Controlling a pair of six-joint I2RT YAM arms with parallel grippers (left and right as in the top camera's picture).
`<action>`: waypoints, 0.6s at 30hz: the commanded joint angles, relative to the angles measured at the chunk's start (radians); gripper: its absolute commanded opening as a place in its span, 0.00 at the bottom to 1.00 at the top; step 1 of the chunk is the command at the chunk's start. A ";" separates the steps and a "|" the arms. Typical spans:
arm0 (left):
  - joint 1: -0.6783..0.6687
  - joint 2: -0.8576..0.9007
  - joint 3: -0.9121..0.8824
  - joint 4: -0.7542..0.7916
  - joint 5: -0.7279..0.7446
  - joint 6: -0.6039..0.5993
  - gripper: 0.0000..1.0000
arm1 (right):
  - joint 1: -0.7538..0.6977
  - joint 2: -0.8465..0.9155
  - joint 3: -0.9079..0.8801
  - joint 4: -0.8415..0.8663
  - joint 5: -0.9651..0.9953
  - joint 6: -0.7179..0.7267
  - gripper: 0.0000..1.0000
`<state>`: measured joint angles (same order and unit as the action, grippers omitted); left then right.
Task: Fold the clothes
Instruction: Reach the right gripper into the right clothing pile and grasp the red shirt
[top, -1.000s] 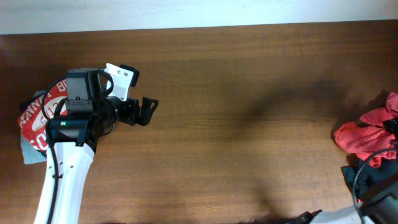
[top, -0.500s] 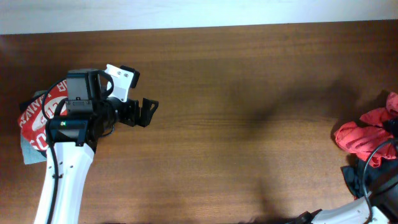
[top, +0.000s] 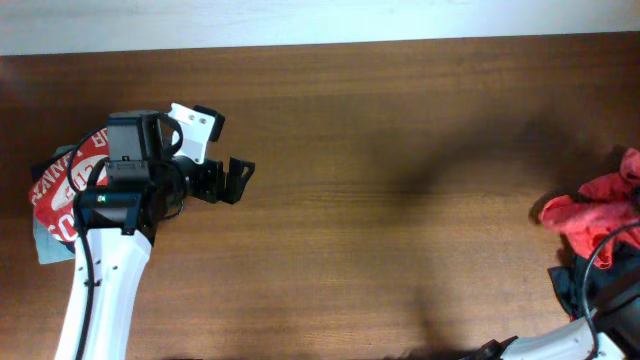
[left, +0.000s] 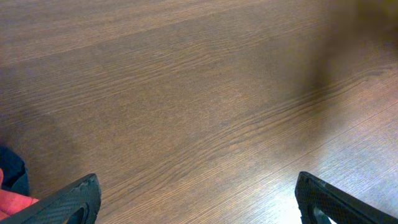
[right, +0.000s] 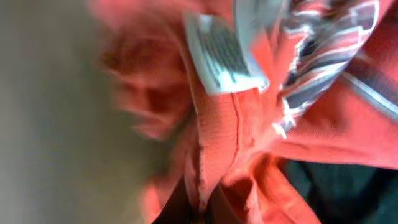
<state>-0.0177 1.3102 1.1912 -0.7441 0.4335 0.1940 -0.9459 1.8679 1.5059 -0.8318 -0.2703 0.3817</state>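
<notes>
Left gripper (top: 228, 147) spread wide above the bare table (top: 400, 150). Under its arm, at the left edge, a red tee (top: 60, 175) with white print, mostly hidden. Below that, only a corner of a grey-blue piece (top: 45, 242). At the far right, cut off by the frame, a crumpled red shirt (top: 590, 215). Right gripper (right: 199, 208) pressed together on a fold of that shirt, fingers barely visible, wrist view blurred. Close by, a white label (right: 224, 53), print unreadable. Dark cloth (right: 336, 193) at lower right, kind unclear.

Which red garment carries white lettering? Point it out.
The red tee at the far left, lying flat; the red garment at the far right is crumpled.
</notes>
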 joint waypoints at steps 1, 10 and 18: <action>-0.004 -0.003 0.018 0.003 0.015 0.008 0.99 | -0.003 -0.134 0.180 -0.018 -0.161 0.020 0.04; -0.004 -0.003 0.018 0.008 0.015 0.009 0.99 | 0.003 -0.182 0.634 -0.005 -0.327 0.057 0.04; -0.004 -0.003 0.018 0.012 0.014 0.009 0.99 | 0.043 -0.182 0.867 0.131 -0.440 0.189 0.04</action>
<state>-0.0177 1.3102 1.1915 -0.7376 0.4339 0.1940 -0.9321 1.7061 2.2852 -0.7593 -0.6151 0.4950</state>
